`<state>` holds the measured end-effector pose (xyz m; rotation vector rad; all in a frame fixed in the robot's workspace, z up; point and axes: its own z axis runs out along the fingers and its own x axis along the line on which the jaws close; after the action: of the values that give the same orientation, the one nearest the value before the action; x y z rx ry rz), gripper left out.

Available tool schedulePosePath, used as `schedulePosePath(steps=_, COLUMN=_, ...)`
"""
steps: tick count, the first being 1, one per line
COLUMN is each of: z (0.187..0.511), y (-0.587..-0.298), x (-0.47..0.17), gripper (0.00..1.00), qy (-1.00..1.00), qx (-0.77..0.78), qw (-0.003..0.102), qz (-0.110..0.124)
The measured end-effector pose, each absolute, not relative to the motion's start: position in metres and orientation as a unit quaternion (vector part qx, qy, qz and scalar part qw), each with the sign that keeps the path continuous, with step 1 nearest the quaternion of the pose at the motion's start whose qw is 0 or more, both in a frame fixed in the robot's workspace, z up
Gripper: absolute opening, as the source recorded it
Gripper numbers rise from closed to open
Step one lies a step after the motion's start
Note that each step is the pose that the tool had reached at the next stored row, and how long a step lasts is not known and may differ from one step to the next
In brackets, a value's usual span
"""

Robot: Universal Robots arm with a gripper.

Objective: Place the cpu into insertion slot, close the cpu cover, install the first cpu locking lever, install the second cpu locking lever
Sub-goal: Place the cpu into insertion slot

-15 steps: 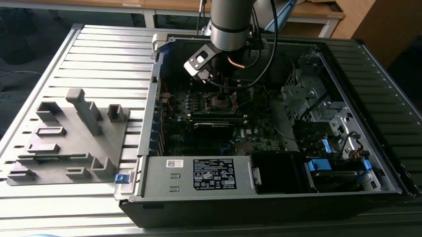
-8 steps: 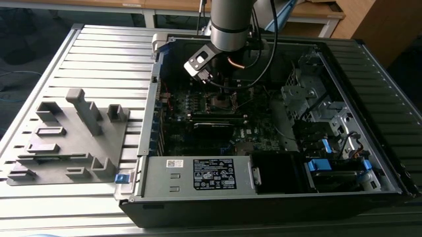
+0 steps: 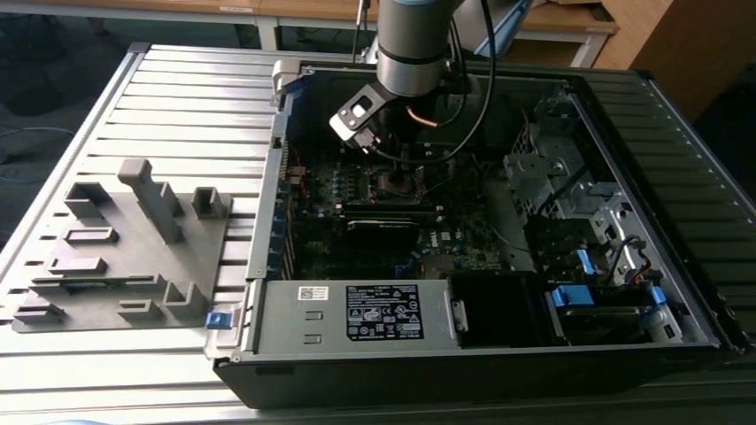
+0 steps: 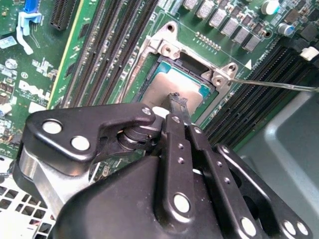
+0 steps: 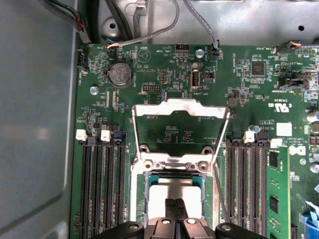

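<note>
Matte black gripper [image 4: 177,102], pressed together, hovers over the dull silver square cpu [image 4: 157,87] (thin silvery cpu cover [image 5: 179,106] raised open).

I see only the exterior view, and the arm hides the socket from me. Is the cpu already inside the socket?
Observer: Yes. In both wrist views the cpu lies flat in the socket, silver top up.
Operator: Is the cover closed over it?
Observer: No. In the first wrist view the cover stands open, and the board shows through its opening.
Operator: And where is the gripper?
Observer: In the second wrist view the gripper has its tips together, right at the cpu's top.
</note>
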<state>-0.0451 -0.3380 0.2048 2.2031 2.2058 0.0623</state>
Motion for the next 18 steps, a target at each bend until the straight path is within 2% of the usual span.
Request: schedulePosePath(steps=18, z=0.2017, y=-0.3380, x=-0.0454, gripper=0.11, qy=0.707, qx=0.707, qw=0.011, qz=0.021)
